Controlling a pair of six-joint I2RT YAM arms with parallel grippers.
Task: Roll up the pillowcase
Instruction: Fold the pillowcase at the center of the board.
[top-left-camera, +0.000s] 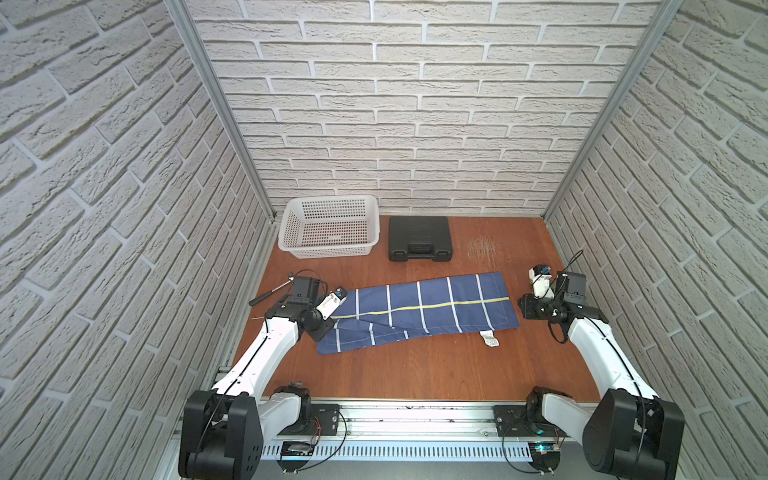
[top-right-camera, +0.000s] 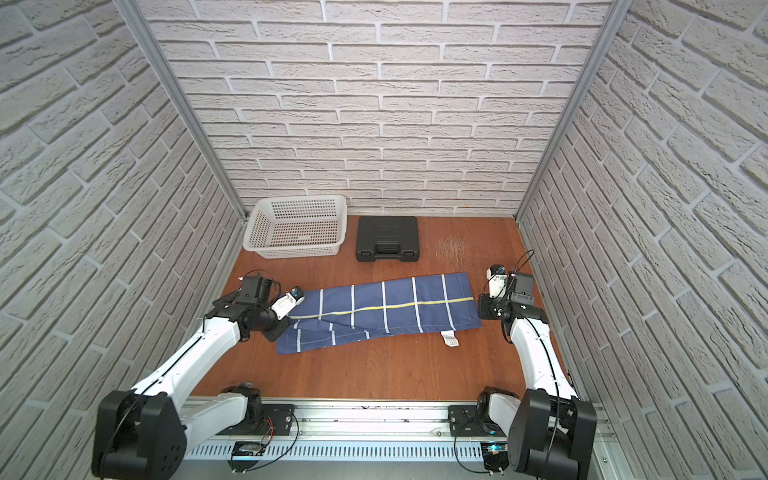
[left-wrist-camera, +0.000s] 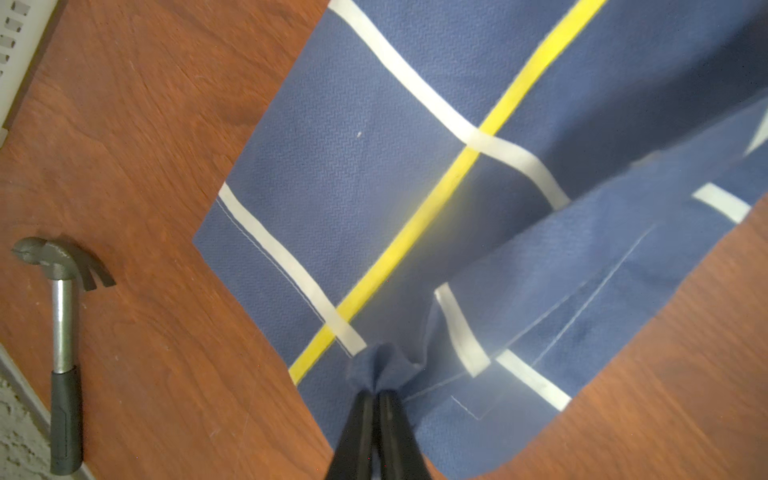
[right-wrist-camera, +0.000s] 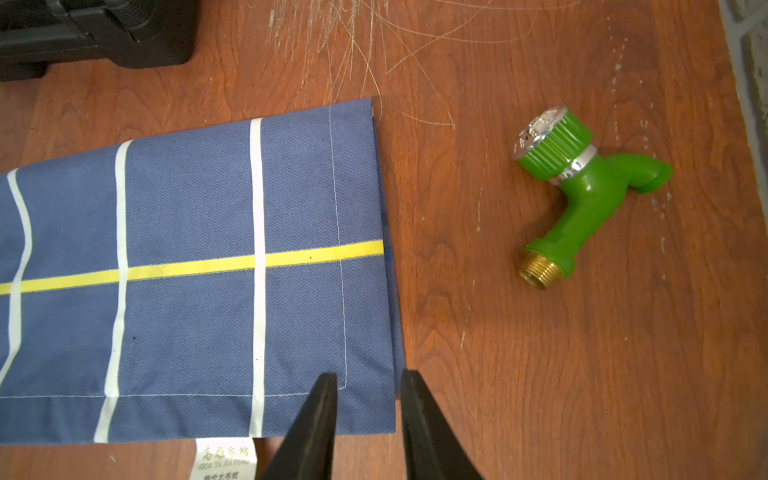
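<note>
The pillowcase (top-left-camera: 428, 307), navy blue with a white grid and one yellow line, lies folded into a long strip across the middle of the wooden table in both top views. Its lower layer sticks out askew at the left end (top-right-camera: 316, 336). A white care tag (top-left-camera: 489, 338) pokes out of the near edge. At the left end my left gripper (left-wrist-camera: 376, 388) is shut on a small bunched pinch of the cloth (left-wrist-camera: 386, 361). My right gripper (right-wrist-camera: 368, 382) stands open just above the right near corner of the pillowcase (right-wrist-camera: 365, 399), holding nothing.
A white perforated basket (top-left-camera: 330, 226) and a black carry case (top-left-camera: 419, 239) stand at the back. A hammer (left-wrist-camera: 62, 353) lies left of the cloth by the left wall. A green plastic tap (right-wrist-camera: 582, 195) lies right of the cloth. Brick-pattern walls close in on three sides.
</note>
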